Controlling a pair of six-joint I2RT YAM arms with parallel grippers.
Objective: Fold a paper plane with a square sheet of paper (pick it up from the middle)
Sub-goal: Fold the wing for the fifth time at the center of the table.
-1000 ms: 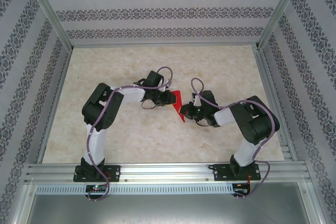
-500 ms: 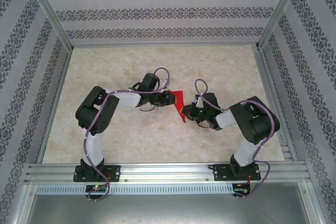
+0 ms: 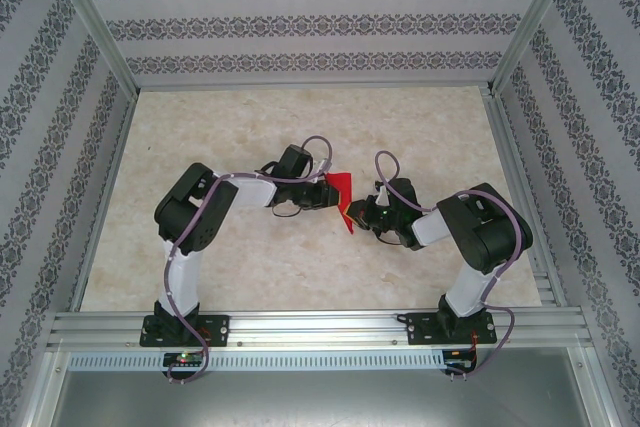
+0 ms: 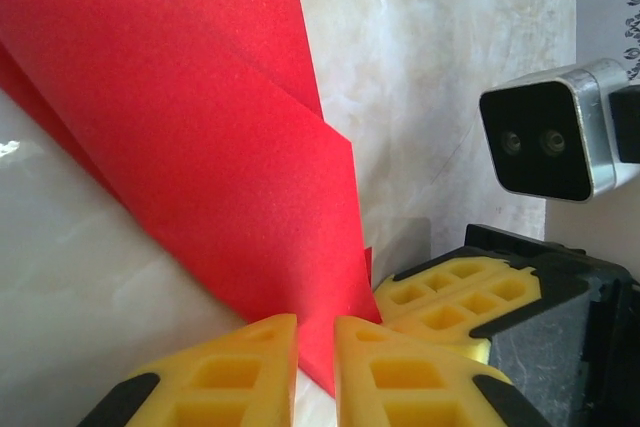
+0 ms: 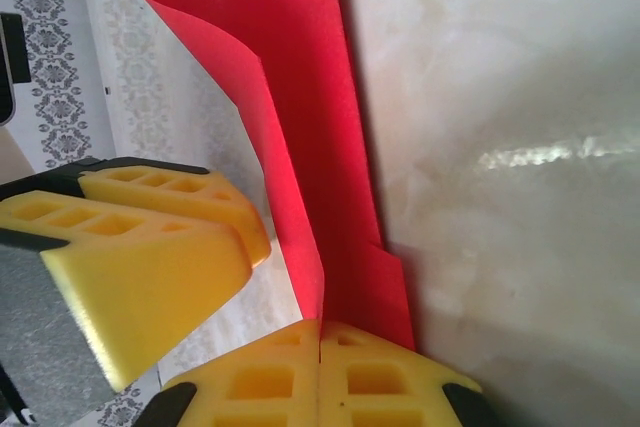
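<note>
While both claws sit close together near table [image 3: 200,127] middle, folded red paper sheet [image 3: 341,190] stands between them, about midway between left and right edges. Right claw [image 5: 320,327]: jaws pressed together on sheet's lower corner. Left claw [image 4: 316,322]: jaws narrow gap apart, sheet's pointed corner in gap; whether pinching, cannot tell. Sheet shows overlapping creased layers.

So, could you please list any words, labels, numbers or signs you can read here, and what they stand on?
There is no readable text: the red paper is blank, and the walls carry only an ornamental pattern.
</note>
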